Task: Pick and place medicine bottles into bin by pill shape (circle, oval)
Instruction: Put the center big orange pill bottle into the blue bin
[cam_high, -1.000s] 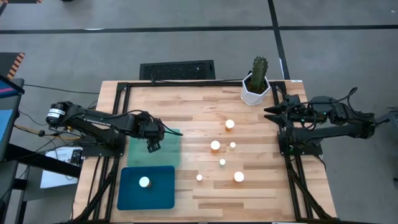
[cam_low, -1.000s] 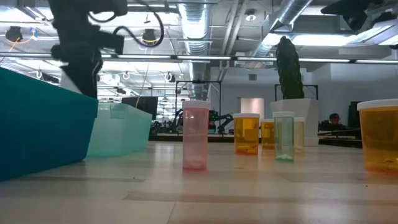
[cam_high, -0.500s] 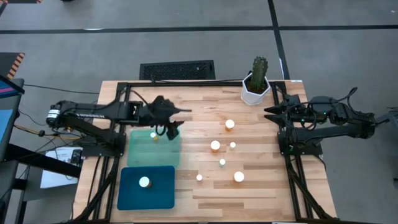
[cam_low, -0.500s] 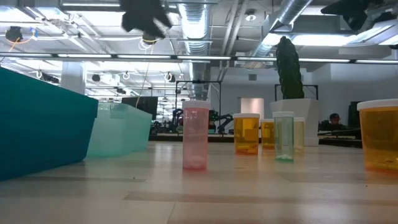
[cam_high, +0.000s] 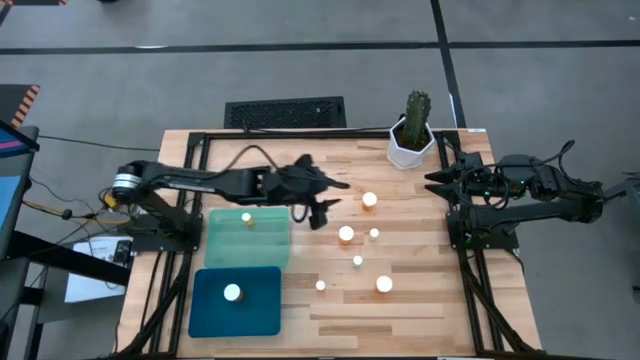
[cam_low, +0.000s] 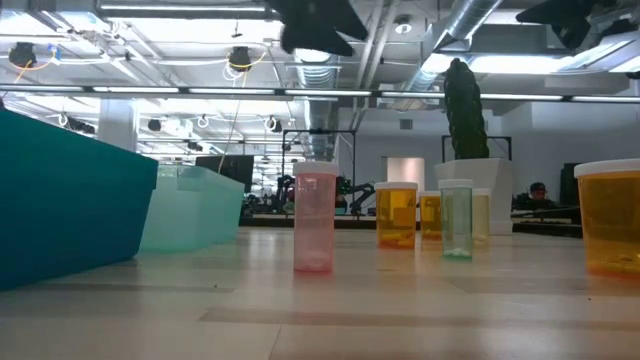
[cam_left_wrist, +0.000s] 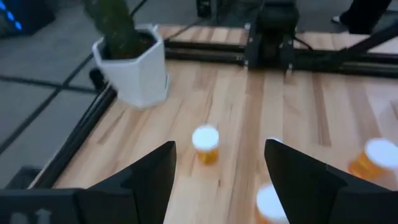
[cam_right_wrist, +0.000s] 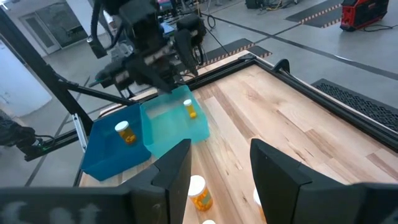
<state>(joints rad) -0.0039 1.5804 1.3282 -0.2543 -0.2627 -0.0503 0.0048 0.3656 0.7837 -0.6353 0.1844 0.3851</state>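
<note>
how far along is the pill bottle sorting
Two of eight are binned: one white-capped amber bottle in the dark teal bin, one in the pale green translucent bin. In hand: nothing; the left gripper is open, reaching over the wooden table toward the loose bottles. Six are left, including the nearest and the one by the cactus pot. The right gripper waits at the table's edge.

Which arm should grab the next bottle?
Left. Its gripper hangs open over mid-table, just beside the loose bottles, with both trays on its side. The right gripper waits open at the table's far right edge.
</note>
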